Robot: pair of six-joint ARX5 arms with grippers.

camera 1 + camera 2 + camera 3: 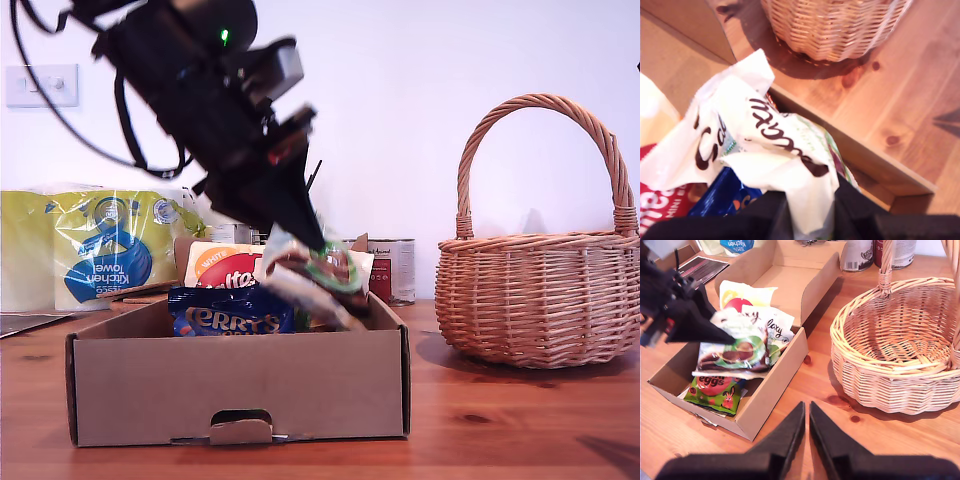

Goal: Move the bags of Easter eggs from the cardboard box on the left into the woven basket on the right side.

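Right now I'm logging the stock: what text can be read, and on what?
"ERRY'S": blue bag, first letter hidden.
"Ga", "axy": white bag that my first gripper holds.
"alte": orange-white bag, cut off.
"eggs": green bag.
"Kitchen Towel": towel pack, upside down.
Tin labels: too small to read.

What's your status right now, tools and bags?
First tool shut on Galaxy bag, held above cardboard box. Second tool shut, holding nothing. Woven basket has no bags in it; path looks clear.
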